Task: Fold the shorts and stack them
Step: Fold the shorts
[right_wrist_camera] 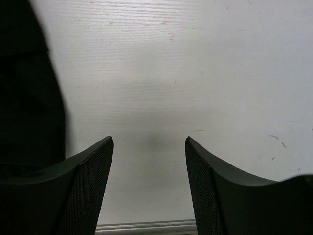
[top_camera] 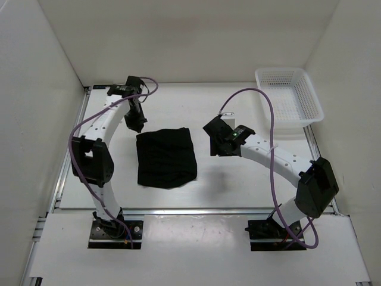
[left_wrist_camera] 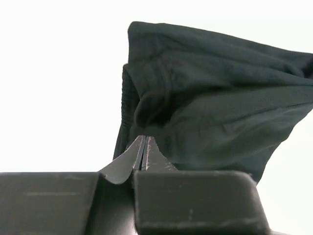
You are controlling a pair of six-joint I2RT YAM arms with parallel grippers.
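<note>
The black shorts (top_camera: 166, 158) lie folded into a rough square in the middle of the table. My left gripper (top_camera: 139, 127) is at their far left corner. In the left wrist view its fingers (left_wrist_camera: 143, 147) are pressed together, their tips at the edge of the bunched shorts (left_wrist_camera: 210, 107), and no fabric shows between them. My right gripper (top_camera: 213, 149) hovers just right of the shorts. In the right wrist view it (right_wrist_camera: 149, 142) is open and empty over bare table, with the shorts (right_wrist_camera: 27, 98) at the left edge.
A white mesh basket (top_camera: 289, 98) stands at the far right corner. White walls close in the table on three sides. An aluminium rail (top_camera: 196, 210) runs along the near edge.
</note>
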